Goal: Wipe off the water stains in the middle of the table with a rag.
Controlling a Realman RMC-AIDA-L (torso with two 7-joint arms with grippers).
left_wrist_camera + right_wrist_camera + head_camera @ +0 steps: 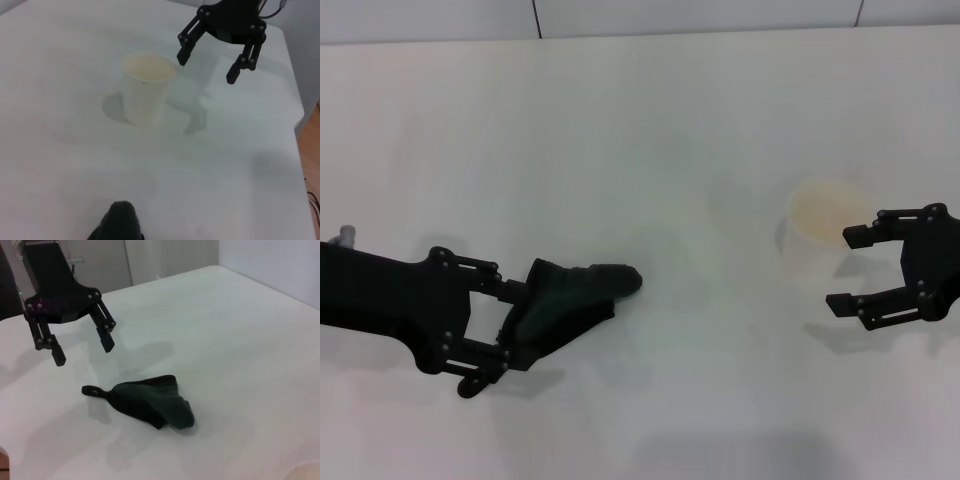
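The dark green rag [570, 300] is left lying on the white table [640, 120] toward its near edge, beneath the wide-open, empty left gripper [496, 325]; the right gripper [847, 270] is held open and empty beside the plastic cup [825, 230]; no writing is seen.

The table [640, 120] is a large white smooth surface with a grey-lined far edge. On it lies the dark rag [565, 305], crumpled, on the left side. A whitish plastic cup [820, 225] stands upright on the right, well apart from the rag.
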